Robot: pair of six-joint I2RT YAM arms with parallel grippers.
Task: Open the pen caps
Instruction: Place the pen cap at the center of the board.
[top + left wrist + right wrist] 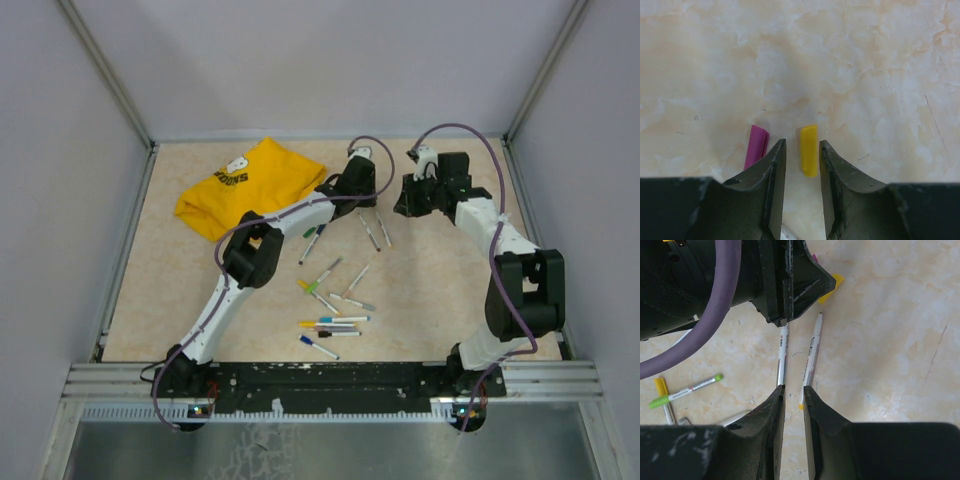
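Observation:
In the left wrist view a yellow pen cap (809, 150) lies flat on the table between the tips of my left gripper (802, 141). The jaws stand apart and neither finger touches it. A magenta pen cap (756, 146) lies just outside the left finger. My right gripper (794, 387) hovers with a narrow empty gap over the near ends of two white-barrelled pens (782, 352) (810, 357). The left gripper's fingers (790, 285) and the yellow cap (832, 286) sit at the pens' far ends. From above, both grippers (365, 207) (402, 207) are near the back centre.
A folded yellow T-shirt (250, 185) lies at the back left. Several more pens are scattered mid-table (320, 285) and nearer the front (330, 325). A green-tipped pen (687, 389) and a yellow-ended one (662, 400) lie left of the right gripper. Walls enclose the table.

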